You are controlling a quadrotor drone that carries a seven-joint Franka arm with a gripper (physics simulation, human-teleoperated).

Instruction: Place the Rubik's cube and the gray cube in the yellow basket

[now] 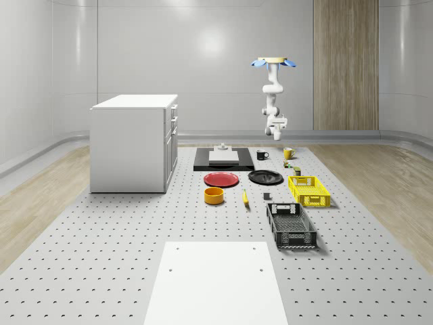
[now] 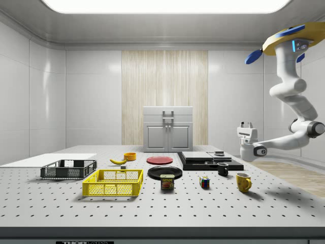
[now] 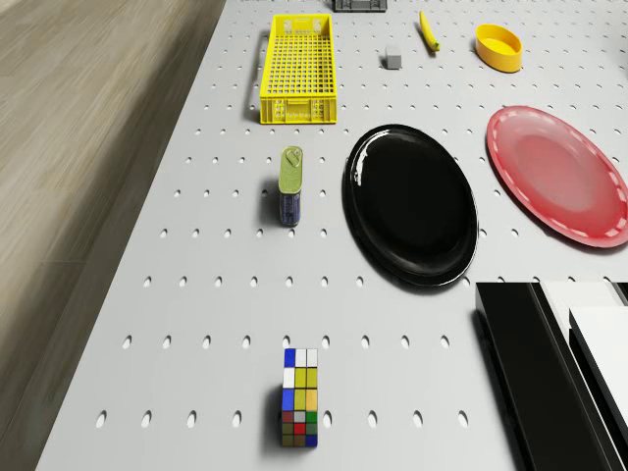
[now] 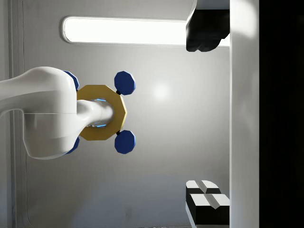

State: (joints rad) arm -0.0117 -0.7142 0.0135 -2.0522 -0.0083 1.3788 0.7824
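We are hovering the drone (image 1: 274, 63) high in the upper right of the whole-scene view, over the table's (image 1: 101, 257) far end, and the arm is hanging below it. The gripper (image 2: 247, 123) is pointing up, fingers (image 4: 206, 33) spread wide and holding nothing, probably because we are not reaching yet. The Rubik's cube (image 2: 204, 182) is sitting right of centre in the side view, between the can (image 2: 167, 182) and the yellow mug (image 2: 243, 181), with bare table on its near side for coming down. The gray cube (image 1: 266, 196) is lying at the whole-scene view's centre, just left of the yellow basket (image 1: 308, 190), whose open top is facing up
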